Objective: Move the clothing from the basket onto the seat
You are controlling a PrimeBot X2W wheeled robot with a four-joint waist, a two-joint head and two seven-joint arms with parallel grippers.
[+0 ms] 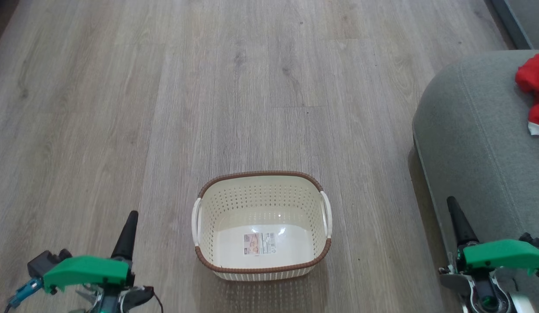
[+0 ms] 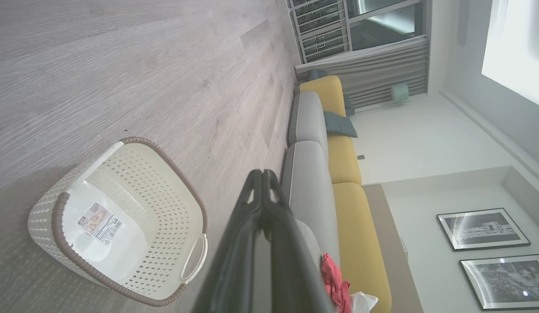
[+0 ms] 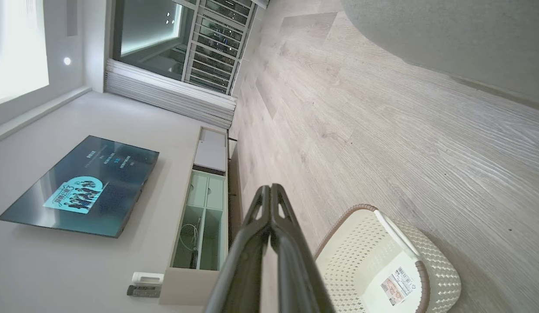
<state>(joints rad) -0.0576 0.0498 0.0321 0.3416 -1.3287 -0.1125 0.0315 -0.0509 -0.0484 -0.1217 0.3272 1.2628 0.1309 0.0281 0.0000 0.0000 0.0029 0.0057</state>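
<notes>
Clothing [image 1: 533, 91] on seat [image 1: 473, 148], beyond right jaws

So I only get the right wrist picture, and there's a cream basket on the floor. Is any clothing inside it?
Observer: No. The head view looks down into the basket, and its base is bare but for a label sticker.
Operator: Where is the clothing, then?
Observer: Red clothing lies on the grey seat, off to the robot's right of the basket.
Operator: And the robot's other claw?
Observer: The left gripper is on the basket's left side, apart from it, its two fingers shut together with nothing between them.
</notes>
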